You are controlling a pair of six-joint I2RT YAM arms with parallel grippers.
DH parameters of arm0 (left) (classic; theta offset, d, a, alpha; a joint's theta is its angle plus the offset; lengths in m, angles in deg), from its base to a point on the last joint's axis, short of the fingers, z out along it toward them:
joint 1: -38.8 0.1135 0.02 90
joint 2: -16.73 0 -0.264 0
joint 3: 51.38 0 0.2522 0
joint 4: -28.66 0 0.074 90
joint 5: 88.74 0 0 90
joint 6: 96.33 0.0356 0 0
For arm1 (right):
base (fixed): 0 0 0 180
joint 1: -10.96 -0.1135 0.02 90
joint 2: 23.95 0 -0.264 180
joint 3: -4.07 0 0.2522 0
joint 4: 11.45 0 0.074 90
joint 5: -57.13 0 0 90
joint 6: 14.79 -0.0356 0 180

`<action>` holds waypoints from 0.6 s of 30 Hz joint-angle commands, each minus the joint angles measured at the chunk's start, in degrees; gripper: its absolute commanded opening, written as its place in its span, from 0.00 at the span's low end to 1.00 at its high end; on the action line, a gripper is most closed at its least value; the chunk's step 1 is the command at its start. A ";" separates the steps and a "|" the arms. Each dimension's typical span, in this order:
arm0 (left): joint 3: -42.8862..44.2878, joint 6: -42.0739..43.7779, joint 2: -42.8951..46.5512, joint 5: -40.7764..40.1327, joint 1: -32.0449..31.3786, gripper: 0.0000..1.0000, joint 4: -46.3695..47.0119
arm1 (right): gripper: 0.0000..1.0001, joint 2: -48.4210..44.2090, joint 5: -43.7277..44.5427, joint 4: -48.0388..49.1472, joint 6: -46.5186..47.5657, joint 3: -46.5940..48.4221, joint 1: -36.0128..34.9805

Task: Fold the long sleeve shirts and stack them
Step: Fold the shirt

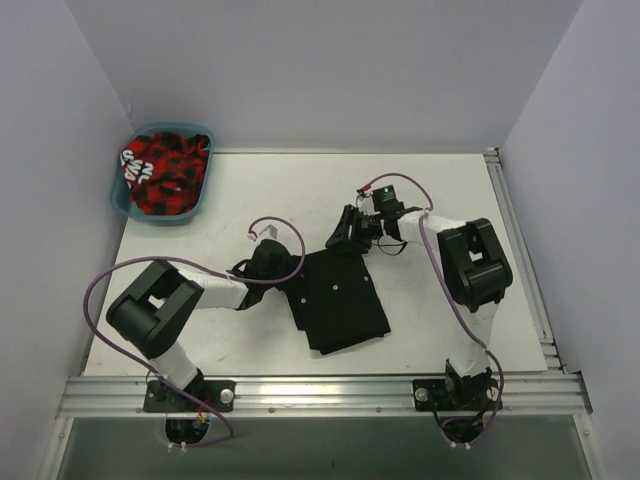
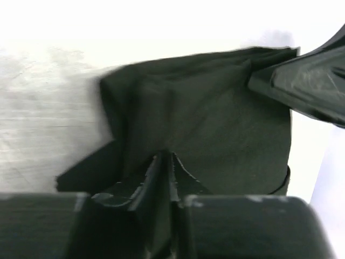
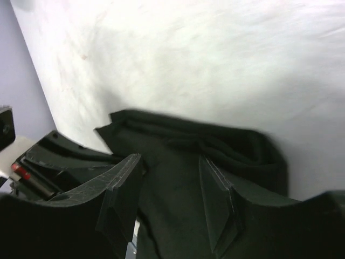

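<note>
Black cloth, soft and limp: the shirt [image 1: 342, 300] lies partly folded on the counter [image 1: 450, 190], about midway along and nearer the near edge than the far one. My left fingers [image 2: 152, 181] sit at its left edge, almost together, and seem to pinch a tented fold. At the shirt's far edge my right fingers [image 3: 121, 189] stand apart over the cloth, holding nothing. I expect it to be light and to sag and slide on itself, so I'd take it by edges or corners, both sides together, never mid-panel. In the far left corner a teal basket [image 1: 125, 205] holds a red-and-black garment [image 1: 165, 175].
</note>
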 commanded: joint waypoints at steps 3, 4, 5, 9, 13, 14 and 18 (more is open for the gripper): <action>-3.55 -3.03 -4.86 0.37 0.63 0.11 9.51 | 0.47 5.49 -3.12 6.69 -0.83 -1.62 6.74; -4.77 -3.56 -5.39 0.55 0.63 0.08 10.22 | 0.47 6.03 -3.39 7.05 -0.84 -1.89 7.36; -5.48 -3.91 -6.26 0.55 0.63 0.08 11.18 | 0.47 6.29 -3.65 7.49 -0.84 -2.07 8.67; -6.01 -3.22 -5.40 1.08 0.80 0.08 12.95 | 0.47 3.33 -4.80 7.58 -0.40 -3.21 10.35; -4.61 -1.46 -0.83 1.61 0.54 0.19 11.38 | 0.47 -3.71 -5.85 6.79 -1.71 -4.26 10.18; -3.56 -1.11 1.53 1.61 0.36 0.27 9.11 | 0.47 -5.46 -5.85 6.96 -2.15 -5.22 9.92; -1.62 1.00 8.31 1.08 -1.56 0.47 3.47 | 0.48 -15.55 -5.06 8.01 -5.14 -9.00 8.34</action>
